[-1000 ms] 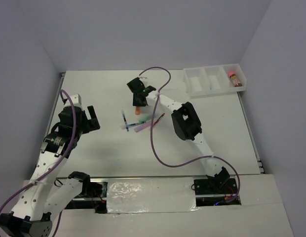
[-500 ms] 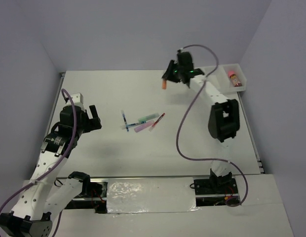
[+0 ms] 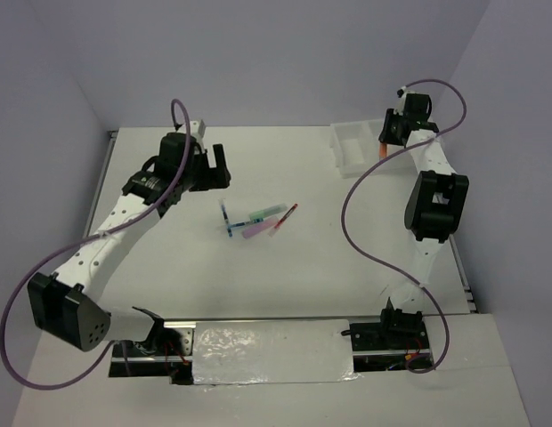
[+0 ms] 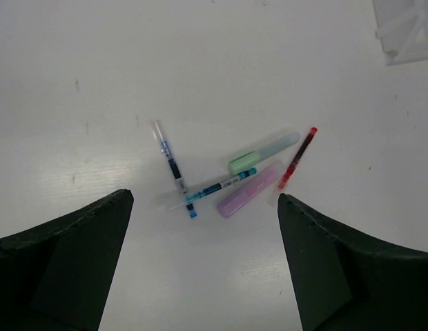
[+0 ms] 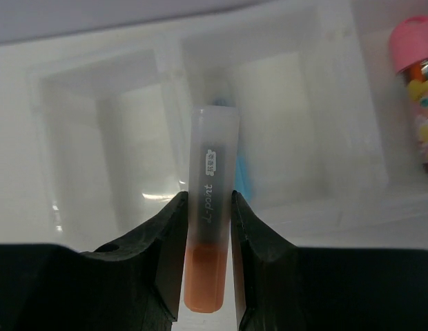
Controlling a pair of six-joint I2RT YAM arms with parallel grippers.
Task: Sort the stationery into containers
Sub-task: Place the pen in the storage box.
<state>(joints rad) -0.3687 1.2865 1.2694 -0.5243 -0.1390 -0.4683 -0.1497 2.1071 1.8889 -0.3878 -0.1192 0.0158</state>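
My right gripper (image 5: 208, 207) is shut on an orange highlighter (image 5: 212, 200) with a clear cap and holds it over the white three-compartment tray (image 5: 166, 76), above the middle box. In the top view the right gripper (image 3: 386, 140) and the highlighter (image 3: 384, 153) are at the tray (image 3: 349, 160). A light-blue item (image 5: 242, 181) lies in the middle box. A pink-capped tube (image 5: 420, 83) lies in the right box. My left gripper (image 3: 219, 167) is open above the table, left of a pile: two blue pens (image 4: 170, 161), a green highlighter (image 4: 261, 153), a purple highlighter (image 4: 247, 198) and a red pen (image 4: 297, 158).
The tray's left box (image 5: 110, 138) shows nothing inside. The tray's corner (image 4: 407, 34) shows at the top right of the left wrist view. Grey walls close the table at the back and sides (image 3: 258, 62).
My right arm carried the orange highlighter from the pile rightward to above the tray. My left arm swung from the left side up toward the pile.
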